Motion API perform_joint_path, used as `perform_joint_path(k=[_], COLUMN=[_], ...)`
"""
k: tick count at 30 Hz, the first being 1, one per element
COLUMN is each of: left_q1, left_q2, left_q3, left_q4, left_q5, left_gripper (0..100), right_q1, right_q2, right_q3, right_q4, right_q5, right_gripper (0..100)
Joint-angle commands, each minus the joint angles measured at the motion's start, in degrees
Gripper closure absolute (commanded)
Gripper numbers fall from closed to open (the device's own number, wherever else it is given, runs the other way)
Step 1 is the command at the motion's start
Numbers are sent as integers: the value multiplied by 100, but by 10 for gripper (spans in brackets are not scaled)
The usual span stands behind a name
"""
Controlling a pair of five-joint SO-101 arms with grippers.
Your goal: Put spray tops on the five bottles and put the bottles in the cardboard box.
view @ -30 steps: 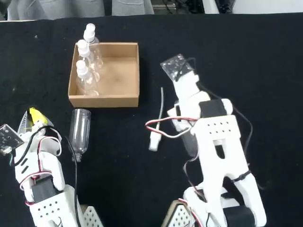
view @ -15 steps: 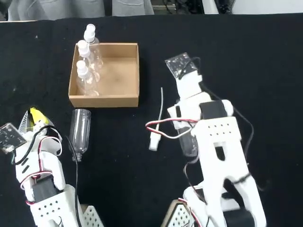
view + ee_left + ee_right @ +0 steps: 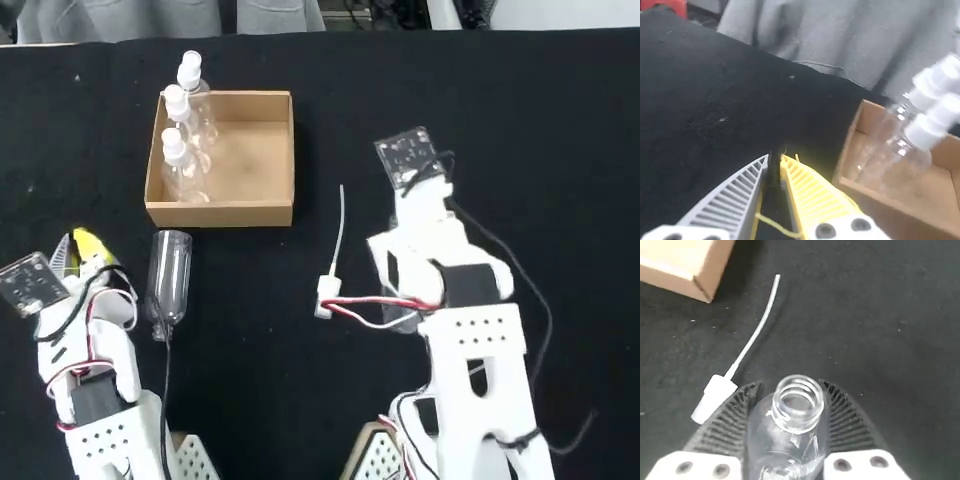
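1. The right gripper (image 3: 790,386) clamps an uncapped bottle (image 3: 795,412).
2. A loose spray top (image 3: 715,396) (long tube attached) lies just beside it.
3. The left gripper (image 3: 774,160), fingers together, sits near a second bottle (image 3: 168,272) lying before the cardboard box (image 3: 220,212), which holds three capped bottles (image 3: 180,160).

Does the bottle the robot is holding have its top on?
Off. The bottle has a bare open neck; the spray top lies loose beside it.

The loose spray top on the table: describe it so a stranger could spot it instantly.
Find the cardboard box on the black table. Between it and the open bottle in the right claw lies a white spray top. Unlike the tops on the boxed bottles, it lies alone, its thin tube bare.
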Motion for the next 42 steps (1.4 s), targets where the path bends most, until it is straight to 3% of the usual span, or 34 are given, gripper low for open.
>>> perform_joint_path(k=[1,11,17,28,42], left_q1=[418,1015,1042,2000,1912], left_q2=[-35,-53,-53,-35,-44], left_q3=[127,127,-207,-716,-119], left_q4=[79,519,923,1530,1565], left_q5=[-607,-1451,-1530,-1943,-2057], left_gripper=[971,968,967,966,966], right_q1=[343,404,404,651,651], right_q2=[-462,-1297,-1754,-2123,-699], right_q3=[198,875,1112,1156,-1051], right_q4=[-352,-791,-809,-738,1829], right_q5=[-53,-457,-457,-404,1169], right_gripper=[959,959,959,956,955])
